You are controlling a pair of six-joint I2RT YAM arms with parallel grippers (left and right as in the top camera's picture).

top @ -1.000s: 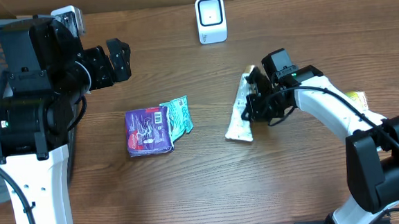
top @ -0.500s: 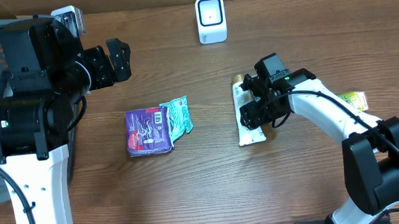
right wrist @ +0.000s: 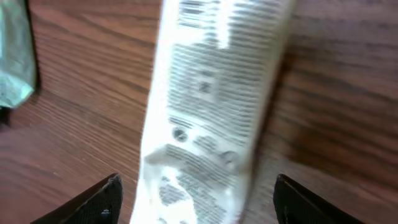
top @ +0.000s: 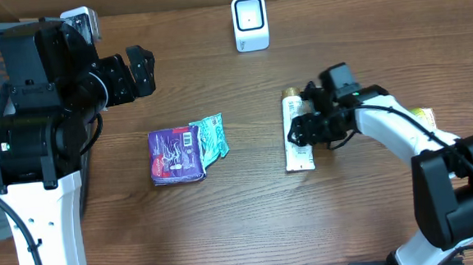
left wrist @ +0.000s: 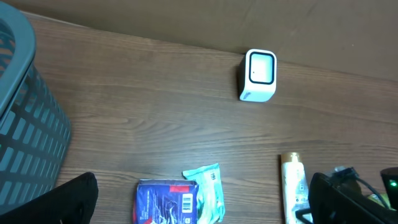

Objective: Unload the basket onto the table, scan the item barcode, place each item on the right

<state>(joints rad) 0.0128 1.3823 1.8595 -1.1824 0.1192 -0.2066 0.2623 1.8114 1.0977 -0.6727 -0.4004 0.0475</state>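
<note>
Right wrist view: right end effector (right wrist: 197, 185) released astride the white printed plastic tube (right wrist: 211, 93); next, likely grip it and present its barcode to the white boxy scanner (top: 249, 22).

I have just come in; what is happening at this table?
The right end effector is open over a white tube lying flat on the table, a finger on each side, not gripping it. The left end effector is also open, off to the side, holding nothing. The white scanner stands at the far edge, apart from the tube. A purple packet and a teal packet lie in the middle.
</note>
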